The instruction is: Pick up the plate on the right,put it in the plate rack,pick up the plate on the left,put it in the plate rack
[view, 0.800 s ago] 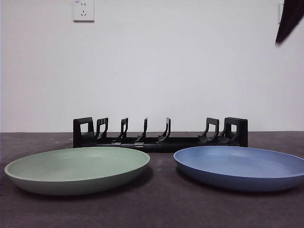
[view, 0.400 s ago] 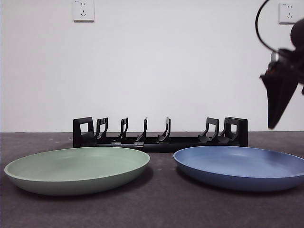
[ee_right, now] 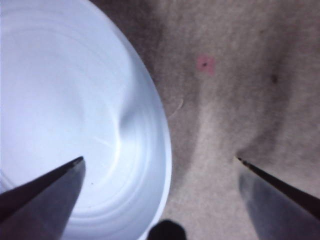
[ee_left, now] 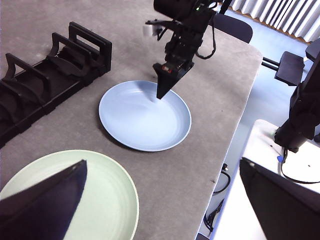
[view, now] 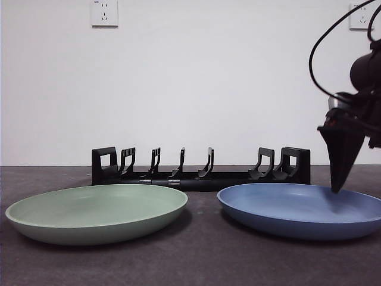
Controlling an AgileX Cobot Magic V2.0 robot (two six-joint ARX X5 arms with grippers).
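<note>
The blue plate lies on the right of the dark table and the green plate on the left. Behind them stands the plate rack, long, low and black, with nothing in it. My right gripper points down, its tip just above the blue plate's right part. In the right wrist view that gripper is open, one jaw over the blue plate and the other over bare table, astride the rim. My left gripper is open and hangs high over the green plate, holding nothing.
The table's edge runs close beside the blue plate, with black equipment beyond it. A small pink mark shows on the table. Two wall sockets sit high on the white wall.
My right gripper has come down from the top right corner to just above the blue plate's rim. The plates and the rack have not moved.
</note>
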